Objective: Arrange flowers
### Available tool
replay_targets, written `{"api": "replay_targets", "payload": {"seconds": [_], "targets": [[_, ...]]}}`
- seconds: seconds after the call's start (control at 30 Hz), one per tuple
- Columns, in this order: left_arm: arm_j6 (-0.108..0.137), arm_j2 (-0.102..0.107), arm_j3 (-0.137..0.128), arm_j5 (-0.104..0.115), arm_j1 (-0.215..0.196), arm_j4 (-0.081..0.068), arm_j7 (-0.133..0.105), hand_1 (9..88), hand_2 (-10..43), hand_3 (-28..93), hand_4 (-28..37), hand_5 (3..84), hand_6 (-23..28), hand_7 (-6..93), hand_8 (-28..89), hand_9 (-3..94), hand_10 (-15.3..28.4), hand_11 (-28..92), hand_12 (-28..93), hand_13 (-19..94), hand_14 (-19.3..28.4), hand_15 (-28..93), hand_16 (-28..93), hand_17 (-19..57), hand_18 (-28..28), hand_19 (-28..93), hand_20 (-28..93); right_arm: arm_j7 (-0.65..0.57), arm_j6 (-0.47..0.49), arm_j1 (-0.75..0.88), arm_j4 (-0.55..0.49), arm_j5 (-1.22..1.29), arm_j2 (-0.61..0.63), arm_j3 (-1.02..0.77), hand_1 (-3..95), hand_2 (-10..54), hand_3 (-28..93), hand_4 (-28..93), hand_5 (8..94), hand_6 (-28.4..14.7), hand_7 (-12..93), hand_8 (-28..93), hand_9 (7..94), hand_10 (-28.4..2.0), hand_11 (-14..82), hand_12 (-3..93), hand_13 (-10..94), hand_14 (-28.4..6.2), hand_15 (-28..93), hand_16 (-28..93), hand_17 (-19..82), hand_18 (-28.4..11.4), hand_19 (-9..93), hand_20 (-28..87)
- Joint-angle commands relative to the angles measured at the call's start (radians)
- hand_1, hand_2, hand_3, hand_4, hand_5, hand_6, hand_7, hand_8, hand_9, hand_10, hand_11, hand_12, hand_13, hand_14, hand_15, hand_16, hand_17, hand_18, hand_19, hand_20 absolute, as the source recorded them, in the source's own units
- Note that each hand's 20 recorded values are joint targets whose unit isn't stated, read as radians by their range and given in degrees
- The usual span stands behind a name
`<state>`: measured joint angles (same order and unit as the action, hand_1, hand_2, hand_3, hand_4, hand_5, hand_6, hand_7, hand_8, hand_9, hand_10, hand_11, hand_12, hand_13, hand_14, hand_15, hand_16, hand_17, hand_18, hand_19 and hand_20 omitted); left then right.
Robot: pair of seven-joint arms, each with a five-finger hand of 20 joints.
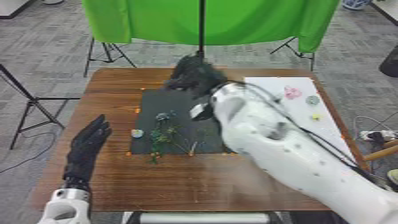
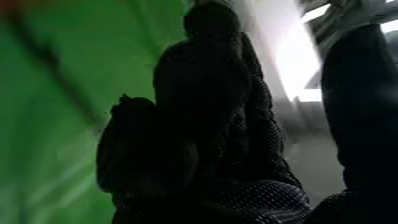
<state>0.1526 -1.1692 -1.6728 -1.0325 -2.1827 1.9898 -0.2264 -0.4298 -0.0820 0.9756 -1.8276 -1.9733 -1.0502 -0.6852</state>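
In the head view my right hand [image 1: 195, 77] is over the far part of the black mat [image 1: 160, 105], blurred, and whether it holds anything cannot be seen. The right wrist view has the same hand [image 2: 200, 95] dark against a green cloth. Green stems with small leaves [image 1: 163, 137] and a bluish flower head [image 1: 163, 116] lie on the mat's left part. On the white sheet [image 1: 266, 85] at the right are a pink flower [image 1: 292, 92], a grey-green one [image 1: 312, 100] and a small yellow one [image 1: 315, 117]. My left hand [image 1: 87, 145] is in the air left of the mat, fingers straight.
A small pale round object [image 1: 137, 133] sits at the mat's left edge. Behind the wooden table [image 1: 115, 90] hang a green cloth [image 1: 240, 25] and a dark upright pole [image 1: 202, 30]. My right arm spans the table's right half.
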Motion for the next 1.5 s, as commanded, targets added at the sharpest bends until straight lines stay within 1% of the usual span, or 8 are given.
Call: {"api": "replay_targets", "payload": {"seconds": [0.03,0.17,0.4,0.63,1.13,1.27,1.43,1.5], "targets": [[-0.002,-0.016,-0.009,0.010,-0.042,0.009,0.017,32.7,-6.9,59,-20.6,34.6,4.2,7.5,-5,34.1,10.5,10,12,27,14.4,14,4,2.7,15.6,5,18,-0.162,0.088,0.367,-0.069,-0.067,0.387,-0.485,34.4,-9.5,61,-15,66.5,-0.4,14,-7,77.6,-14.8,21.2,23.7,90,-4.5,49,35,63,-10.8,93,45],[-0.003,-0.023,-0.005,0.009,-0.044,0.010,0.022,31.0,-4.5,60,-21.0,35.2,4.1,7.5,-5,34.5,10.7,11,12,27,14.8,15,4,2.7,15.3,5,17,-0.223,0.090,0.525,-0.024,-0.138,0.409,-0.594,35.8,-9.5,61,-15,66.5,1.3,14,-8,74.6,-15.5,20.9,24.9,88,-5.3,51,36,61,-11.9,93,45],[-0.003,-0.019,-0.008,0.009,-0.040,0.013,0.030,30.7,-3.4,61,-21.6,36.0,4.3,7.4,-5,35.1,10.9,11,12,27,15.0,15,4,2.6,14.6,5,18,-0.266,0.030,0.603,0.073,-0.155,0.391,-0.599,35.7,-9.5,61,-15,67.3,1.5,14,-8,77.2,-14.9,23.8,25.8,89,-4.7,52,34,62,-11.9,93,45],[-0.012,-0.013,0.001,0.004,-0.016,0.003,0.037,30.4,-3.1,61,-21.9,36.2,4.2,7.5,-5,35.1,10.9,11,12,27,15.0,16,3,2.5,14.5,5,18,-0.259,-0.116,0.547,0.179,-0.199,0.371,-0.505,35.0,-9.5,61,-16,66.2,1.2,14,-9,77.6,-14.5,24.8,26.1,90,-4.2,52,34,64,-11.3,93,46],[-0.012,-0.023,0.002,0.003,-0.029,0.006,0.039,30.3,-2.6,61,-22.0,36.3,4.1,7.5,-5,35.2,11.0,11,12,27,15.1,16,3,2.2,14.4,5,18,-0.241,-0.103,0.506,0.216,-0.180,0.351,-0.443,34.7,-9.5,59,-16,56.8,-2.9,11,-7,72.1,-15.9,21.8,24.4,90,-4.4,50,35,64,-10.2,93,43],[-0.018,-0.024,0.005,0.003,-0.024,0.003,0.051,30.2,-2.5,61,-21.9,36.3,4.1,7.4,-5,35.2,11.1,11,12,27,15.1,16,3,2.2,14.4,5,18,-0.234,-0.128,0.446,0.264,-0.197,0.345,-0.367,37.8,-9.5,60,-17,59.0,-1.6,13,-7,74.8,-14.2,23.0,24.2,91,-3.9,50,34,64,-10.1,93,43],[-0.021,-0.024,0.001,0.003,-0.028,0.006,0.051,30.3,-2.5,61,-21.9,36.5,4.2,7.3,-5,35.2,11.0,11,12,27,15.1,16,3,2.2,14.3,5,18,-0.235,-0.174,0.389,0.316,-0.218,0.326,-0.282,44.7,-9.5,62,-18,63.5,0.3,17,-8,79.3,-13.1,24.3,23.7,92,-2.9,50,34,65,-9.7,93,44],[-0.020,-0.023,-0.001,0.002,-0.026,0.006,0.052,30.3,-2.5,61,-21.8,36.5,4.2,7.4,-5,35.3,11.0,11,12,27,15.2,16,3,2.2,14.3,5,18,-0.239,-0.173,0.379,0.331,-0.231,0.319,-0.265,50.5,-9.5,58,-18,67.1,0.6,18,0,82.2,-11.9,21.9,28.5,93,-2.4,50,34,66,-9.5,93,45]]}}
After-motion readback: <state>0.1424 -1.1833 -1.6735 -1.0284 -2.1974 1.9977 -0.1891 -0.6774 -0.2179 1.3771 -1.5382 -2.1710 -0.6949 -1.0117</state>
